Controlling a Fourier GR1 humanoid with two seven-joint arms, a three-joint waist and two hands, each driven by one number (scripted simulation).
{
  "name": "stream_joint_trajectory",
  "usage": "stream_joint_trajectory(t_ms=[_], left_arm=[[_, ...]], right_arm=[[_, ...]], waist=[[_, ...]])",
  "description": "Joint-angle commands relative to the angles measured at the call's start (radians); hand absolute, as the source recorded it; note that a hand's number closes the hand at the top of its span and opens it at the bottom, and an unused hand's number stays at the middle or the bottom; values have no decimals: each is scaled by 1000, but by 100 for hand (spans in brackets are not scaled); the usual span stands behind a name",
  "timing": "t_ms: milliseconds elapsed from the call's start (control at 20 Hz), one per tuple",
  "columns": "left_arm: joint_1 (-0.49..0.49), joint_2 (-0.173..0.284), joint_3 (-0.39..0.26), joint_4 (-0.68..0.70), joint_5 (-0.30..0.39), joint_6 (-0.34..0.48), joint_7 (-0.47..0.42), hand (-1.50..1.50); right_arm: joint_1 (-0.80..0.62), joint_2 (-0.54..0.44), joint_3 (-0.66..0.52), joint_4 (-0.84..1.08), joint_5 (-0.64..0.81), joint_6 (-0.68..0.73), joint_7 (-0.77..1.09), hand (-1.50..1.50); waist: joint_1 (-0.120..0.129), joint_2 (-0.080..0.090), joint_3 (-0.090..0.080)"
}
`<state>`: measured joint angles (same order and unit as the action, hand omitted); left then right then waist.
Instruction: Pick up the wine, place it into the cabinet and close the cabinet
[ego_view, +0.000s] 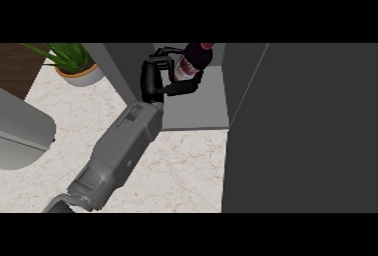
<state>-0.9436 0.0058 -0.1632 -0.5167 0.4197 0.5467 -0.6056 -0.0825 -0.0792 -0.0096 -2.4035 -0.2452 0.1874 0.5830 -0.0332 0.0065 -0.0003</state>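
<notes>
The wine bottle (193, 59) is dark with a red cap and a pale label. It leans inside the open grey cabinet (199, 112), near its back. My left hand (152, 75) is shut on the bottle from its left side, fingers curled round the far side and thumb round the near side. The grey forearm (122, 145) runs up from the lower left edge. The hand hides the bottle's lower part. The cabinet door (303, 130) stands open as a broad dark panel at the right. My right hand does not show.
A potted green plant (72, 64) stands on the marble counter (184, 170) left of the cabinet. A large pale grey rounded object (22, 132) fills the left edge. The open door covers the counter's right side.
</notes>
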Motion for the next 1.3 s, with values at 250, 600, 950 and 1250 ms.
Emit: stream_joint_trajectory(t_ms=[250,600,950,1250], left_arm=[[-136,-6,89,181,23,-2,-73,150],[-133,1,191,219,111,-118,-86,150],[-115,-6,187,278,149,-114,-161,150],[-174,2,197,331,114,-105,-148,150]], right_arm=[[22,-12,-25,-101,-83,-4,38,-150],[38,10,26,-96,-26,2,7,-150],[85,5,31,-102,-67,34,4,-150],[63,1,9,-95,-52,24,-1,-150]], waist=[[-11,3,0],[-14,7,-1],[-33,9,0],[-26,11,0]])
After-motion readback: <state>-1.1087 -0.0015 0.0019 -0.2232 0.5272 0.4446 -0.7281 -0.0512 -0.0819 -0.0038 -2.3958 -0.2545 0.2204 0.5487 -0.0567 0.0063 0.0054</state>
